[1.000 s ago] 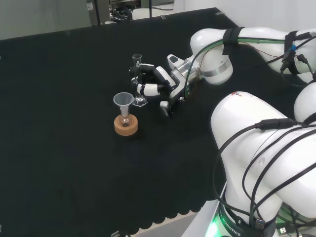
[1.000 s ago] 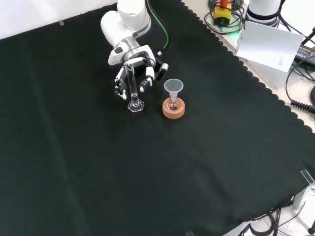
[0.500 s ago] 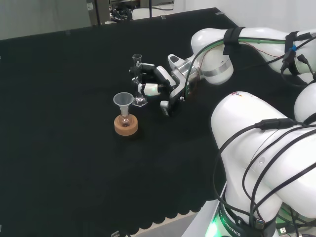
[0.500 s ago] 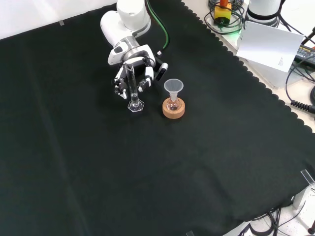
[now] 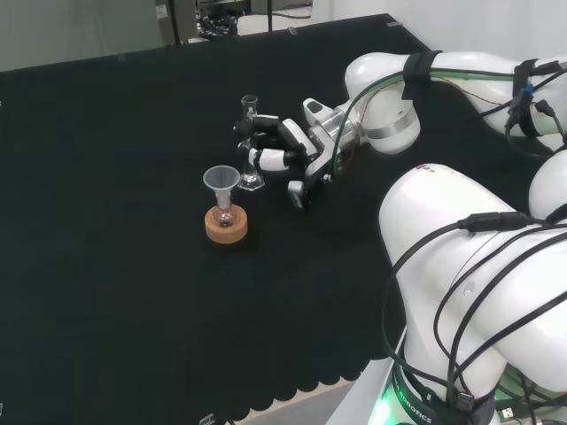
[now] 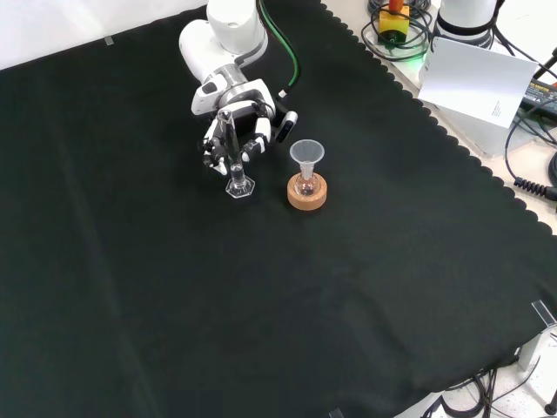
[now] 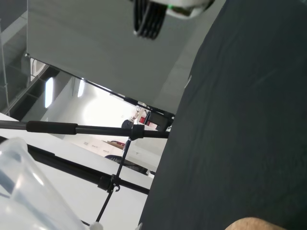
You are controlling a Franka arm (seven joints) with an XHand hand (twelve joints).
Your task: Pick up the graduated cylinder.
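From the head view, the hand (image 5: pixel 297 150) is seen with fingers (image 5: pixel 270 160) curled round the upright graduated cylinder (image 5: pixel 250 142) on the worktop (image 5: pixel 106 221). From the front view, the cylinder is clasped just beside a funnel-topped flask (image 6: pixel 306 170).

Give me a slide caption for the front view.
Hand curled around the graduated cylinder, beside a funnel-topped flask on a cork ring.

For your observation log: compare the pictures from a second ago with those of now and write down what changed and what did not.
The hand, fingers curled round the graduated cylinder, has tipped it slightly: its top leans left in the front view. Its hexagonal base has not shifted and looks still at the cloth. The funnel in the flask on the cork ring stayed put.
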